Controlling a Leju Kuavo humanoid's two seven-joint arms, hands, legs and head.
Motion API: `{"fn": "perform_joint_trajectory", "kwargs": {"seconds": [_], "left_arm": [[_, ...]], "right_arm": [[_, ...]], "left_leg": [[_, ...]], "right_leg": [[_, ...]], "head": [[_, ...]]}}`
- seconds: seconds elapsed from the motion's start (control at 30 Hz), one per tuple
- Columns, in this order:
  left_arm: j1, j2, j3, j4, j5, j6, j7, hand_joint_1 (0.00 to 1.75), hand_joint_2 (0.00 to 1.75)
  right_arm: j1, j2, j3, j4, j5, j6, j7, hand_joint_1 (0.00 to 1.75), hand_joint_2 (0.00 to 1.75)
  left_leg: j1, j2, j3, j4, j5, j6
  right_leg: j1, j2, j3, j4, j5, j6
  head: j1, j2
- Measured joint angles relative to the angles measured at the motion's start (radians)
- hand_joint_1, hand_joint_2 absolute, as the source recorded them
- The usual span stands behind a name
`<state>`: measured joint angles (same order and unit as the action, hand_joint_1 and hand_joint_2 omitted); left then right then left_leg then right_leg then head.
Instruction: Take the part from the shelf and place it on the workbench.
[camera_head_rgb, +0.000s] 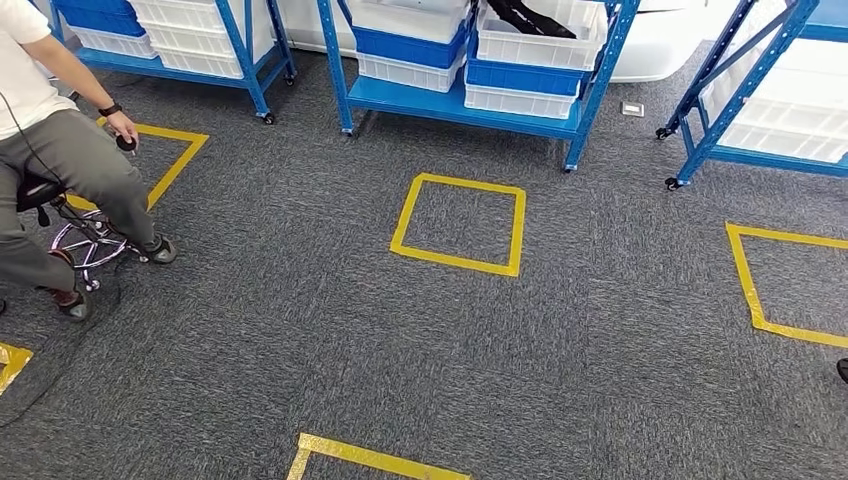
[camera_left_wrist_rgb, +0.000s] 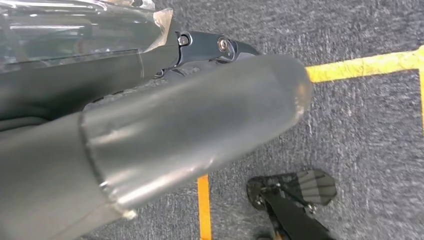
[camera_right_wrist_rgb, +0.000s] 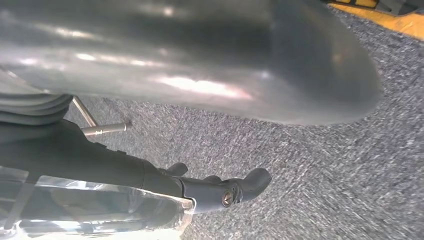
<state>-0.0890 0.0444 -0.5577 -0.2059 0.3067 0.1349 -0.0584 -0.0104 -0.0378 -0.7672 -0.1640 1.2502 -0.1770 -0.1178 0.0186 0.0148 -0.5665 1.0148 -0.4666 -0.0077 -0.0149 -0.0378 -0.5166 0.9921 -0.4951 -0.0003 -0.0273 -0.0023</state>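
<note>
Both arms hang by the body. Left hand (camera_left_wrist_rgb: 200, 115) and right hand (camera_right_wrist_rgb: 210, 75) each hold nothing, fingers apart over grey carpet (camera_head_rgb: 300, 330). Ahead: yellow tape square (camera_head_rgb: 460, 224) on the floor, seated person (camera_head_rgb: 60, 150) off to the left. Beyond, blue shelf (camera_head_rgb: 470, 100) w/ white and blue bins; dark part (camera_head_rgb: 530, 18) lies in the top white bin (camera_head_rgb: 545, 35). Judged: task barely begun. Approach, pick and placing all left.
</note>
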Motion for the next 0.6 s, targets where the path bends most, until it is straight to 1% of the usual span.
{"fn": "perform_joint_trajectory", "kwargs": {"seconds": [0.03, 0.1, 0.13, 0.2, 0.27, 0.3, 0.43, 0.5, 0.53, 0.6], "left_arm": [[0.0, 0.0, 0.0, -0.001, 0.0, -0.002, -0.002, 0.0, 0.0], [0.0, -0.001, 0.0, -0.002, 0.002, -0.007, -0.006, 0.0, 0.0], [0.0, -0.001, 0.0, -0.003, 0.003, -0.008, -0.008, 0.0, 0.0], [0.0, -0.001, 0.0, -0.004, 0.005, -0.009, -0.014, 0.0, 0.0], [0.0, -0.001, 0.0, -0.004, 0.006, -0.008, -0.019, 0.0, 0.0], [-0.001, -0.001, 0.0, -0.004, 0.006, -0.007, -0.02, 0.0, 0.0], [-0.001, 0.0, 0.0, -0.004, 0.006, -0.006, -0.025, 0.0, 0.0], [-0.001, 0.001, 0.0, -0.004, 0.006, -0.003, -0.028, 0.0, 0.0], [-0.001, 0.001, 0.0, -0.004, 0.006, -0.001, -0.029, 0.0, 0.0], [-0.001, 0.002, 0.0, -0.005, 0.006, 0.003, -0.031, 0.0, 0.0]], "right_arm": [[0.0, -0.001, 0.0, 0.0, -0.002, 0.0, 0.0, 0.0, 0.0], [0.0, -0.002, 0.0, 0.0, -0.003, -0.001, 0.001, 0.0, 0.0], [0.0, -0.002, 0.0, 0.0, -0.003, -0.002, 0.002, 0.0, 0.0], [0.0, -0.002, 0.0, 0.001, -0.003, -0.004, 0.004, 0.0, 0.0], [0.001, -0.002, 0.0, 0.001, -0.004, -0.004, 0.006, 0.0, 0.0], [0.001, -0.002, 0.0, 0.001, -0.004, -0.004, 0.007, 0.0, 0.0], [0.001, 0.0, 0.0, 0.001, -0.006, -0.004, 0.008, 0.0, 0.0], [0.001, 0.001, 0.0, 0.001, -0.007, -0.004, 0.008, 0.0, 0.0], [0.0, 0.001, 0.0, 0.001, -0.007, -0.004, 0.009, 0.0, 0.0], [0.0, 0.001, 0.0, 0.001, -0.007, -0.004, 0.009, 0.0, 0.0]], "left_leg": [[-0.002, 0.0, 0.007, -0.014, 0.002, 0.002], [-0.009, -0.004, 0.008, -0.015, 0.003, 0.006], [-0.013, -0.005, 0.008, -0.015, 0.003, 0.007], [-0.02, -0.006, 0.008, -0.014, 0.003, 0.014], [-0.023, -0.006, 0.007, -0.014, 0.003, 0.019], [-0.025, -0.006, 0.007, -0.013, 0.002, 0.022], [-0.031, -0.005, 0.005, -0.007, -0.004, 0.034], [-0.033, -0.006, 0.003, -0.005, -0.006, 0.04], [-0.035, -0.006, 0.002, -0.006, -0.007, 0.044], [-0.032, -0.009, 0.009, -0.017, -0.003, 0.055]], "right_leg": [[0.006, -0.001, -0.002, 0.001, -0.004, 0.001], [0.012, -0.001, -0.006, 0.002, -0.008, 0.0], [0.013, -0.002, -0.005, 0.002, -0.008, -0.001], [0.009, -0.002, -0.004, 0.0, -0.004, 0.004], [0.006, -0.002, -0.004, -0.003, -0.002, 0.007], [0.004, -0.002, -0.003, -0.006, -0.001, 0.01], [-0.006, -0.002, -0.002, -0.01, 0.001, 0.031], [-0.008, -0.002, 0.003, -0.011, 0.001, 0.037], [-0.01, -0.003, 0.006, -0.013, 0.001, 0.042], [-0.009, -0.003, 0.01, -0.011, -0.003, 0.05]], "head": [[0.001, 0.0], [0.002, 0.0], [0.002, 0.0], [0.002, 0.0], [0.002, 0.0], [0.002, 0.0], [0.002, 0.0], [0.002, 0.0], [0.001, 0.0], [0.002, 0.0]]}}
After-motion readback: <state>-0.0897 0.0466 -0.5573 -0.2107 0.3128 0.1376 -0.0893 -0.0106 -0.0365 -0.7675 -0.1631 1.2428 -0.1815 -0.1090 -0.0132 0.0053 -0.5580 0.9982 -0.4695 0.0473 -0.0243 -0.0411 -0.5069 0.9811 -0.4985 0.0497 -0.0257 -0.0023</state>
